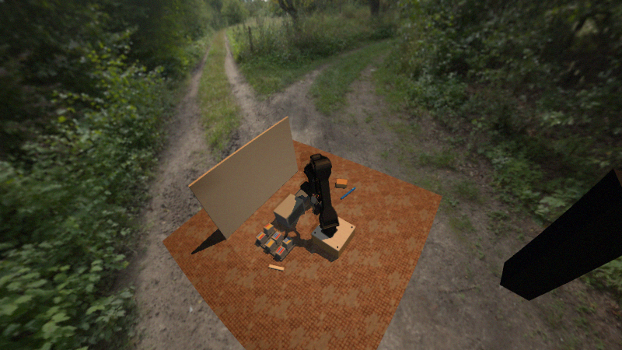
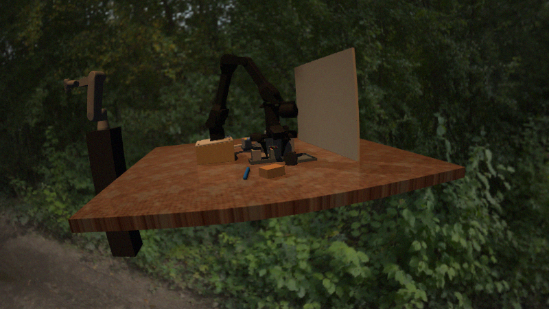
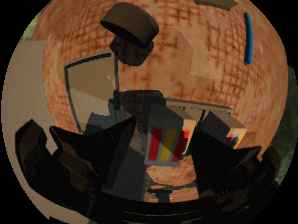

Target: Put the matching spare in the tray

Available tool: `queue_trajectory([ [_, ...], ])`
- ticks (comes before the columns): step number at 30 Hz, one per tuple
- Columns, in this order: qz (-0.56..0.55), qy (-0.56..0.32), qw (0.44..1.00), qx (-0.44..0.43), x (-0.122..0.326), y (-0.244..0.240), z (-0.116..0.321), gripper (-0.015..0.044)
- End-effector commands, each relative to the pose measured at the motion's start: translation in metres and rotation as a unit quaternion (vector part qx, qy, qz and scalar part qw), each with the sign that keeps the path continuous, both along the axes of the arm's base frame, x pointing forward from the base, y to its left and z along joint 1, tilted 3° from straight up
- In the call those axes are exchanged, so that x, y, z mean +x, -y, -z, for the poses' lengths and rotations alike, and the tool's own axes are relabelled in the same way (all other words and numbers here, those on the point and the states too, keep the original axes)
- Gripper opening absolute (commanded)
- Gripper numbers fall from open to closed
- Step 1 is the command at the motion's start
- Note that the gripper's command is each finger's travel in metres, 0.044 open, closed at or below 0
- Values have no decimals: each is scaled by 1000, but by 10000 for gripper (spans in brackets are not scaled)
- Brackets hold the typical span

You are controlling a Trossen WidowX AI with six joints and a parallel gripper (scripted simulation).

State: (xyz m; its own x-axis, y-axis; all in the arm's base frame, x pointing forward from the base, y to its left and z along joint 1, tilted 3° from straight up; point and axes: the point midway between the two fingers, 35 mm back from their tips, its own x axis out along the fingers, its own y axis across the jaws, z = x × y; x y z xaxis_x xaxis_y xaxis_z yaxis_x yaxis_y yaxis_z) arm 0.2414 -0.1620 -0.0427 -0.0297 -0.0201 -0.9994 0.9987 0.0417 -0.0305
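Jaws (image 1: 313, 201) (image 2: 273, 147) parted, not clamped on anything. Wrist view: block with red-yellow-red stripes (image 3: 165, 144) sits in the gap between my fingertips, upright. Second striped block (image 3: 223, 127) at its 3 o'clock, apart from it, partly behind my finger. Which block is the mounted unit: can't tell.

Dark-rimmed tray (image 3: 90, 58) at my 10 o'clock, same view. Blue pen (image 1: 347, 193) (image 2: 246, 172) (image 3: 249, 40) at my 1 to 2.

Top view, clock centred on me: cluster of small striped spares (image 1: 276, 236) at 7 to 8, outside the tray. Stripes too small there to match the code. Big tan-topped box (image 1: 288, 208) at 8, tall panel (image 1: 252, 176) (image 2: 328, 104) at 10, orange block (image 1: 341, 183) (image 2: 272, 171) at 2, pale stick (image 1: 276, 267) at 7.
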Motion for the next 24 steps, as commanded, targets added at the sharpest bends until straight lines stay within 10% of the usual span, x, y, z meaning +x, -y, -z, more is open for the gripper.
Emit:
queue_trajectory([
  [1, -2, -2, 1000, 0, -1, 0, 1, 300],
  [19, 0, 0, 1000, 0, 0, 0, 0, 128],
  [24, 0, 0, 1000, 0, 0, 0, 0, 0],
])
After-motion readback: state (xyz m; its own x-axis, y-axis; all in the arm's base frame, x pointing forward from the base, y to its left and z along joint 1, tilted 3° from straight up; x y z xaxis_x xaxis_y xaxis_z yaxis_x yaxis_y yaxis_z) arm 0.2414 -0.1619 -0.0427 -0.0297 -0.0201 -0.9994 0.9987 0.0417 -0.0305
